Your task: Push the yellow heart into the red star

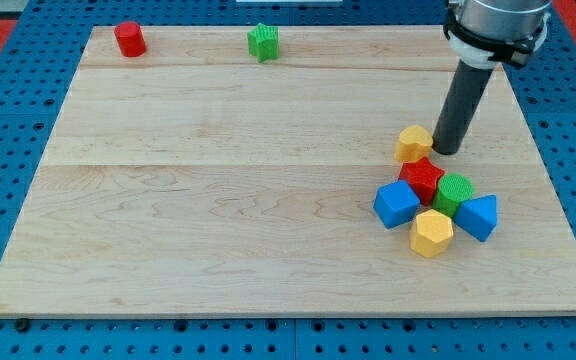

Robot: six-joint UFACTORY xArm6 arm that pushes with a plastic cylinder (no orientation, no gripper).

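Observation:
The yellow heart (414, 143) lies at the view's right, just above the red star (423, 180) and touching or almost touching it. My tip (447, 150) stands right beside the yellow heart, on its right side. The red star sits in a tight cluster with a green block (455, 192), a blue block (396, 204) on its lower left, a blue block (478, 217) on its lower right and a yellow hexagon (432, 232) below.
A red cylinder (129, 39) stands at the view's top left. A green star-like block (263, 42) stands at the top middle. The wooden board (218, 200) lies on a blue pegboard surface.

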